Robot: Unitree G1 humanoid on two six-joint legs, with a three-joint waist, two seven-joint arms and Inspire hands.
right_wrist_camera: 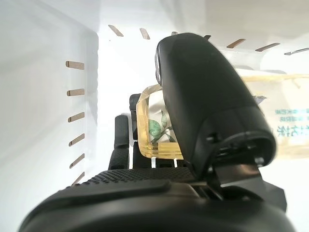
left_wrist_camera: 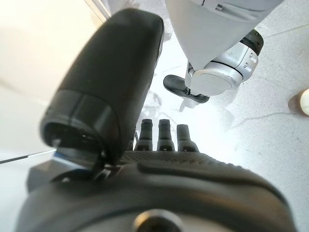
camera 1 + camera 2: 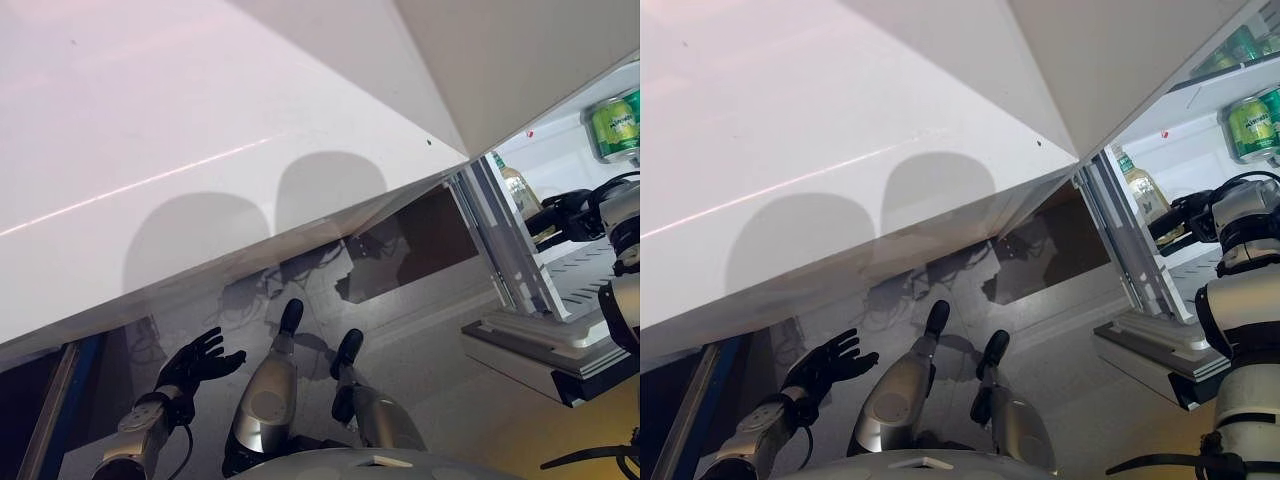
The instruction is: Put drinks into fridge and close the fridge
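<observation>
My right hand [image 3: 562,216] reaches into the open fridge [image 3: 590,270] and is shut on a bottle of pale yellow drink [image 3: 517,190], held on its side in a white slotted bin. In the right wrist view the thumb [image 1: 203,96] and fingers wrap the bottle [image 1: 153,126] above the bin's white floor. Green cans [image 3: 615,125] stand on the shelf above; they also show in the right eye view [image 3: 1252,125]. My left hand [image 3: 197,363] hangs low at my left side, open and empty, with its fingers [image 2: 164,135] straight.
The fridge's white open door [image 3: 200,150] stands wide across the left and top of the eye views. A white drawer or bin [image 3: 540,350] juts out at the fridge's base. Grey floor [image 3: 440,320] lies below.
</observation>
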